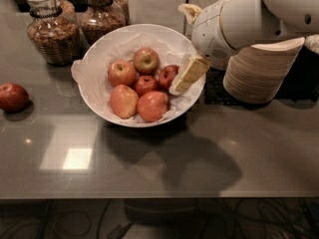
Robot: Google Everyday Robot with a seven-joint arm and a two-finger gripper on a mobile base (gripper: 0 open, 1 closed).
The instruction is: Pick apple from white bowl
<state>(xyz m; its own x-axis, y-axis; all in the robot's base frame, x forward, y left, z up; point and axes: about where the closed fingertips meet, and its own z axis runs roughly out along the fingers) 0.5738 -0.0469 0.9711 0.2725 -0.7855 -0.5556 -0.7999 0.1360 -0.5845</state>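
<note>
The white bowl [95, 92], wide and lined with crinkled white paper, sits on the dark counter at centre left. It holds several red-yellow apples [146, 60]. My gripper [188, 74], cream-coloured on a white arm coming in from the upper right, hangs over the bowl's right rim. It points down and left, right beside the rightmost apple [167, 75], and partly hides it. I see nothing held in it.
A loose apple [12, 97] lies on the counter at the far left. Two glass jars of brown food [52, 31] [102, 14] stand behind the bowl. A stack of beige paper bowls [259, 71] stands to the right, under my arm. The counter's front edge [159, 195] runs along the bottom.
</note>
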